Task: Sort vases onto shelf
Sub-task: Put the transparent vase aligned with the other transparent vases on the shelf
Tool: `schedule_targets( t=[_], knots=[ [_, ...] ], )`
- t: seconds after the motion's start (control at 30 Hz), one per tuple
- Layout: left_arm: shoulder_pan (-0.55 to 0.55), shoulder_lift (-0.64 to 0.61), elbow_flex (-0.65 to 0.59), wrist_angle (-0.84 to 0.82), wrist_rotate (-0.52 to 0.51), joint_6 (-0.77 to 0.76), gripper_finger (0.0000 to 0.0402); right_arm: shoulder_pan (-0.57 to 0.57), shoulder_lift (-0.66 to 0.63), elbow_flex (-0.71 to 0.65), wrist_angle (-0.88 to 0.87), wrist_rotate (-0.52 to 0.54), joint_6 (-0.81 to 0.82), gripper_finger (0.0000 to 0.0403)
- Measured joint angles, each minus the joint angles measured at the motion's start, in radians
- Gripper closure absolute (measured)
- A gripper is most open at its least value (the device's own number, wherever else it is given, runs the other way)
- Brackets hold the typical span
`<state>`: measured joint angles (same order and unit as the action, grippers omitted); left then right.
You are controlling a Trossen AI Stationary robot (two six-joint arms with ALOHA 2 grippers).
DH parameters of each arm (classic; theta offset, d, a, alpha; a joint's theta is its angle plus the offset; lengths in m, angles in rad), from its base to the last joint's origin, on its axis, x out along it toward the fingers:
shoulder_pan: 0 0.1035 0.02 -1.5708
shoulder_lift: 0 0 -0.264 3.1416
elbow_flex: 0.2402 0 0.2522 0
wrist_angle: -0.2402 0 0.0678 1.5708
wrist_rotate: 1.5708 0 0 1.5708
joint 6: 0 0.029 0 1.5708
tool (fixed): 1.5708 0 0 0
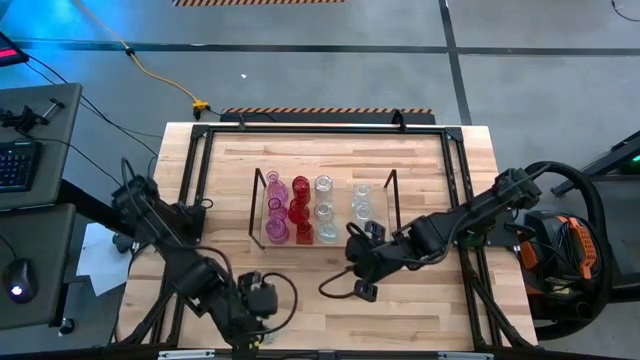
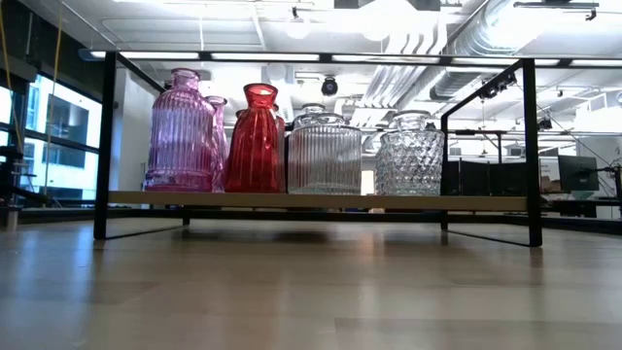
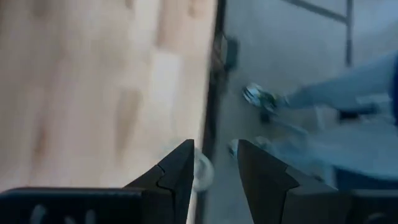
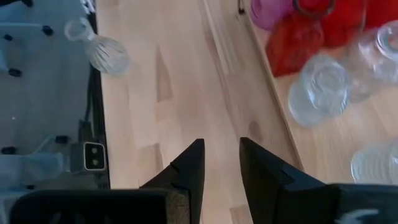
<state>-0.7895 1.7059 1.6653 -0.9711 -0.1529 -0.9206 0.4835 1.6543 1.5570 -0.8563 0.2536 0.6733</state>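
The shelf [image 1: 343,208] is a light-wood board with dark wire end frames, standing mid-table. On it stand rows of pink vases [image 1: 276,208], red vases [image 1: 299,200] and clear vases [image 1: 323,210], with further clear ones [image 1: 362,203]. The low view shows them upright on the board [image 2: 311,200]: pink [image 2: 182,131], red [image 2: 255,141], clear [image 2: 324,151]. My right gripper [image 1: 352,250] [image 4: 221,162] hovers open just near of the shelf. My left gripper [image 1: 262,310] [image 3: 214,168] is open over the table's near edge. One clear vase [image 4: 102,53] stands upright at that edge.
A black metal frame [image 1: 320,128] runs round the tabletop. Bare wood [image 1: 420,300] lies between the shelf and the near edge. Past my left fingers a pale round thing [image 3: 204,169] shows at the table edge; what it is, I cannot tell. A keyboard and mouse sit on a side desk [image 1: 20,160].
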Motion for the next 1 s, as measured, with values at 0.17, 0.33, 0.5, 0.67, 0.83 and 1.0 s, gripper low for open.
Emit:
schedule_targets(
  t=[0.17, 0.33, 0.5, 0.67, 0.83, 1.0],
  knots=[
    [-0.037, 0.024, 0.0, -0.002, 0.127, -0.119, 0.0287, 0.012, 0.001, 0.0, 0.03, 0.0, -0.061, 0.032],
    [-0.085, 0.068, 0.0, -0.001, 0.137, -0.241, 0.0287, 0.041, 0.001, 0.0, 0.035, -0.001, -0.097, 0.032],
    [-0.095, 0.119, 0.0, -0.001, 0.108, -0.328, 0.0287, 0.061, 0.002, 0.0, 0.076, -0.022, -0.123, 0.032],
    [-0.087, 0.175, 0.0, -0.011, 0.085, -0.416, 0.0287, 0.069, 0.002, 0.0, 0.122, -0.057, -0.139, 0.032],
    [-0.087, 0.199, 0.0, -0.017, 0.054, -0.496, 0.0287, 0.083, 0.002, 0.0, 0.121, -0.067, -0.158, 0.032],
    [-0.096, 0.198, 0.0, -0.118, 0.007, -0.577, 0.0287, 0.087, 0.002, 0.0, 0.121, -0.076, -0.158, 0.032]
  ],
)
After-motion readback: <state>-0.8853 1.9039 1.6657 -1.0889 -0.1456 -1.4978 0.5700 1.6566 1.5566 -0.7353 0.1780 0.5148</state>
